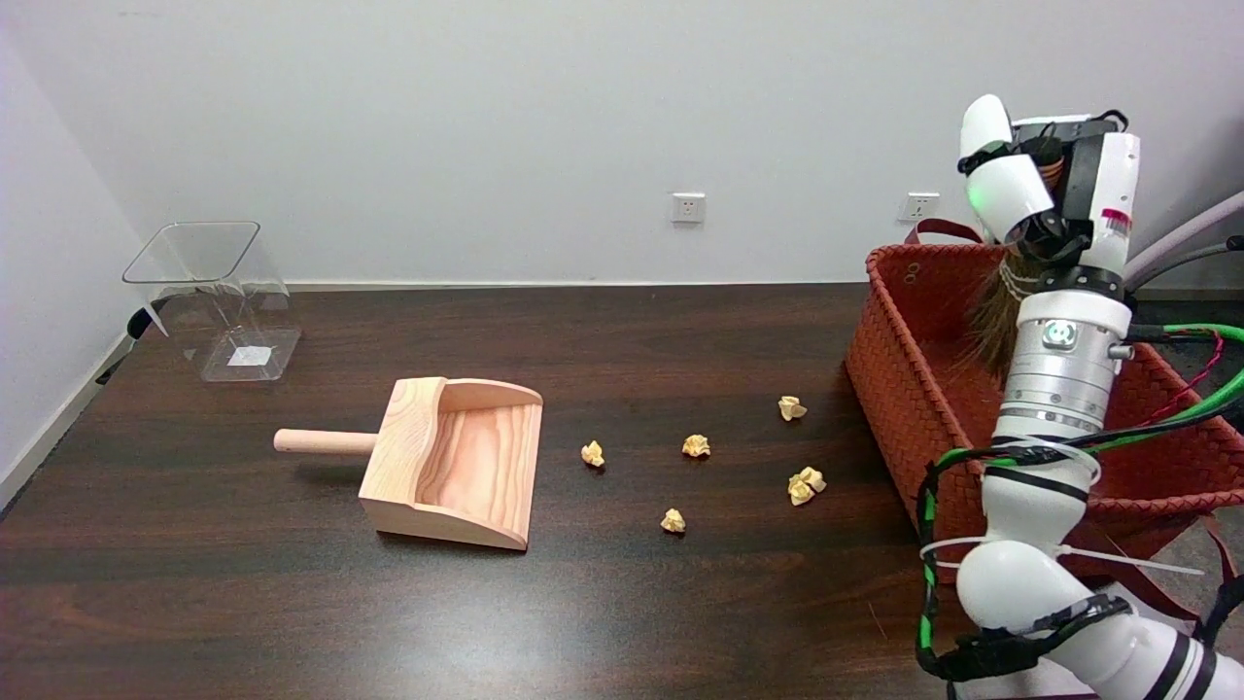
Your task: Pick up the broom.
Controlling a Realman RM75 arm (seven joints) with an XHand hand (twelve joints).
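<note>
My right hand (1035,180) is raised above the red woven basket (904,389) at the right side of the table. It grips the broom (993,316), whose brown bristles hang down below the hand over the basket's back left part. The broom's handle is mostly hidden inside the fingers; only a bit of brown shows near the top of the hand. The forearm covers part of the bristles.
A wooden dustpan (452,462) lies left of centre, its handle pointing left. Several crumpled paper balls (696,446) are scattered between the dustpan and the basket. A clear plastic bin (219,297) stands at the back left. Cables hang along the right arm.
</note>
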